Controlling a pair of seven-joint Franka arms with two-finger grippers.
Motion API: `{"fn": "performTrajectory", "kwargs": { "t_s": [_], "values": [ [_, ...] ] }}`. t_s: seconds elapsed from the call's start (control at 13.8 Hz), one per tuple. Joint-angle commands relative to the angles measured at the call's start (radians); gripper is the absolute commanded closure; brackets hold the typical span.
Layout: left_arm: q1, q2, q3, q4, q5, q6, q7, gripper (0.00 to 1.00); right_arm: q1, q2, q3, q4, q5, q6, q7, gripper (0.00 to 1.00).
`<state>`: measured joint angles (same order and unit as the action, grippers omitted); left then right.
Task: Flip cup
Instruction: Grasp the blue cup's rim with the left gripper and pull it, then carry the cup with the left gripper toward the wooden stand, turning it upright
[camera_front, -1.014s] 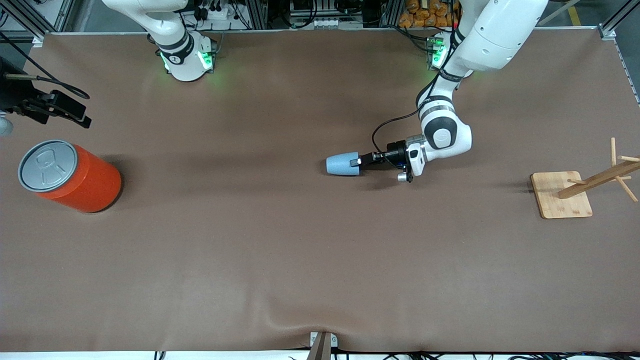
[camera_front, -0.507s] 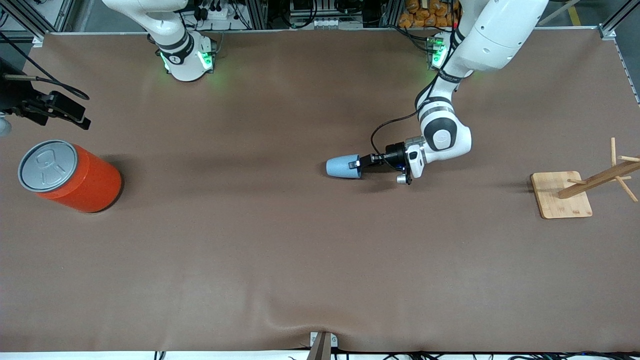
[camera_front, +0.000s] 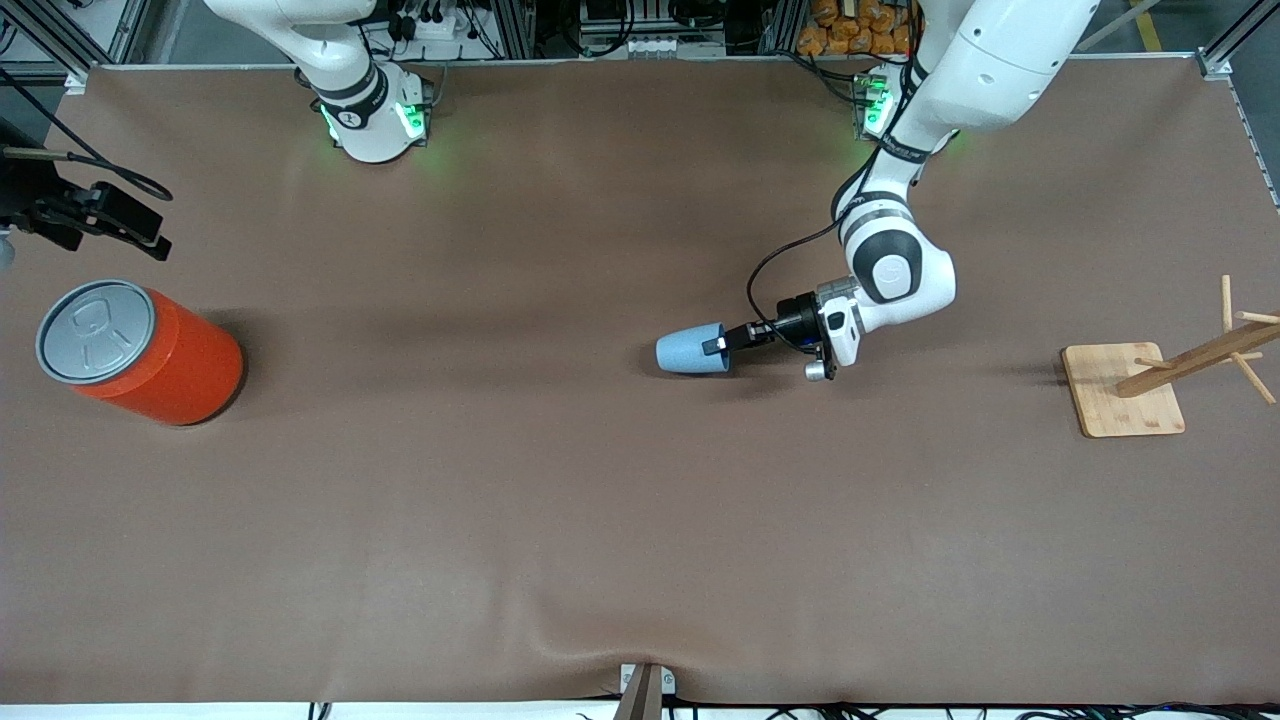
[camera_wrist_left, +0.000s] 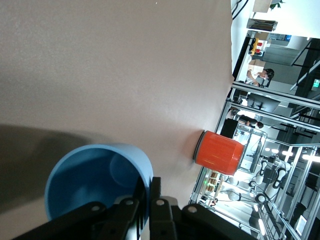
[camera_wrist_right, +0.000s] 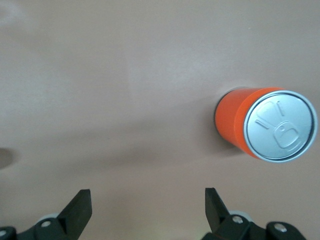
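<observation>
The small light-blue cup (camera_front: 690, 351) lies on its side over the middle of the brown table, its mouth turned toward the left arm's end. My left gripper (camera_front: 716, 346) is shut on the cup's rim, one finger inside and one outside. In the left wrist view the cup (camera_wrist_left: 95, 175) shows its darker blue inside, with my left gripper (camera_wrist_left: 149, 192) pinching its wall. My right gripper (camera_front: 135, 232) hangs above the table at the right arm's end, near the orange can, and waits. In the right wrist view my right gripper (camera_wrist_right: 148, 205) is open and empty.
A large orange-red can with a grey lid (camera_front: 140, 350) stands at the right arm's end; it also shows in the right wrist view (camera_wrist_right: 267, 125) and the left wrist view (camera_wrist_left: 218, 152). A wooden rack on a square base (camera_front: 1125, 388) stands at the left arm's end.
My left gripper has shifted slightly with the cup in it, lower in the front view. The cup tilted slightly, its mouth still toward the left arm's end. The right gripper drifted slightly.
</observation>
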<state>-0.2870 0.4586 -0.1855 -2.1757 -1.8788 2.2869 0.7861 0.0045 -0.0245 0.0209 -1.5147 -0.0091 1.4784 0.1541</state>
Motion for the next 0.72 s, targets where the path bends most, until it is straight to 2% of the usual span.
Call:
{"fn": "performTrajectory", "kwargs": {
  "t_s": [0.0, 0.29, 0.65],
  "values": [
    [-0.001, -0.052, 0.000, -0.013, 0.068, 0.039, -0.100, 1.00, -0.005, -0.005, 0.011, 0.010, -0.019, -0.007, -0.004, 0.00],
    [0.034, -0.092, 0.011, -0.023, 0.260, 0.048, -0.192, 1.00, -0.006, -0.005, 0.011, 0.011, -0.015, -0.007, -0.005, 0.00],
    [0.120, -0.198, 0.011, -0.026, 0.662, 0.046, -0.448, 1.00, -0.009, -0.005, 0.011, 0.024, -0.006, -0.026, -0.001, 0.00]
  ]
}}
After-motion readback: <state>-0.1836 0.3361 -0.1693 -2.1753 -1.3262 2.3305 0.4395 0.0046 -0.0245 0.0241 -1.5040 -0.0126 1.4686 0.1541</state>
